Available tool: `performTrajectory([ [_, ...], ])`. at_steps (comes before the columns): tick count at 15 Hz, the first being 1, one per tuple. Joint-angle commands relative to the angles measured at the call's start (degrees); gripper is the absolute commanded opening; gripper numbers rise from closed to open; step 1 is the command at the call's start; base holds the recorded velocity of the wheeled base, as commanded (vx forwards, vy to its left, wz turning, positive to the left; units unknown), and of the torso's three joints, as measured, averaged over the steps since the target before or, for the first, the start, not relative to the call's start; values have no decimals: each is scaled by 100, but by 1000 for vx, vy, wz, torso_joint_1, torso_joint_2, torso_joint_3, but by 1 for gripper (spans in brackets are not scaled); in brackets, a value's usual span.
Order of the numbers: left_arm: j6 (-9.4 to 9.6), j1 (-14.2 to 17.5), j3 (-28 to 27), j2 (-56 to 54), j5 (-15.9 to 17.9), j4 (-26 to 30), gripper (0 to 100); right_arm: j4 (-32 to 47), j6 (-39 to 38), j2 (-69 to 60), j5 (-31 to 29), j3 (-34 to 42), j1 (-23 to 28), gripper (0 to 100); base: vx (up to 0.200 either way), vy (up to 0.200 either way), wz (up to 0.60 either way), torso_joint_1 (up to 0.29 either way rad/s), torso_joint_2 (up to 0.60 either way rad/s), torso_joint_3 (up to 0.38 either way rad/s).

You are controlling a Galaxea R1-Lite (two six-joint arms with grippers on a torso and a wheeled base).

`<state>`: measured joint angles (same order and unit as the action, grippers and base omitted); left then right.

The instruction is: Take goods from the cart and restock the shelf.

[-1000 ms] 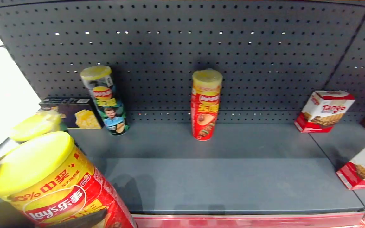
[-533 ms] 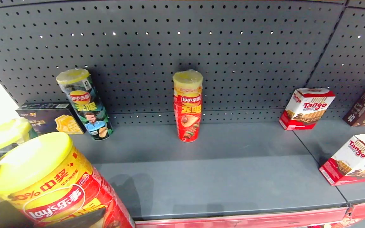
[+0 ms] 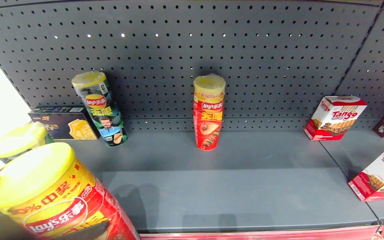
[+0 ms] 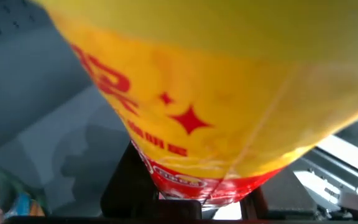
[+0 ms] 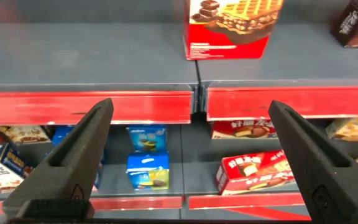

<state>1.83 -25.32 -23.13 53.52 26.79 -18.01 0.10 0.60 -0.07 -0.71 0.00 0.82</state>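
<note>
Canister [image 3: 52, 193], clamped inside left claw [image 4: 190, 196]

- Dark grey metal shelf [image 3: 245, 190], with a perforated back panel.
- Dark flat box [image 3: 63, 125] at back left, with a green-and-black chip can with yellow lid [image 3: 100, 108] just beside it.
- Red chip can with yellow lid [image 3: 209, 113], upright at back middle.
- Red-and-white wafer box [image 3: 335, 117] at back right.
- Second red-and-white wafer box [image 3: 377, 175] nearer the front, on the adjoining board.

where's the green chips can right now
In the head view, the green chips can stands at the back left of the shelf, beside a dark box, left of the upright red can.
</note>
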Motion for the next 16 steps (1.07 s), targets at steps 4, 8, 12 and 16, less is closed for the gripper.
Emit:
performTrajectory([
  [4,11,-70,-69,-157,98,-1,0,-1,19,7,18,0,-3,100,0,0,0,0,0,0],
  [8,283,-26,-17,-157,-122,-10,0,-10,107,183,150,-352,-38,100,0,0,0,0,0,0],
  [12,344,-61,-52,-61,-104,-10,0,96,142,1581,958,-1775,-293,100,0,0,0,0,0,0],
  [16,327,-34,-43,-69,-104,-10,0,-150,538,2741,1354,-2338,-512,100,0,0,0,0,0,0],
])
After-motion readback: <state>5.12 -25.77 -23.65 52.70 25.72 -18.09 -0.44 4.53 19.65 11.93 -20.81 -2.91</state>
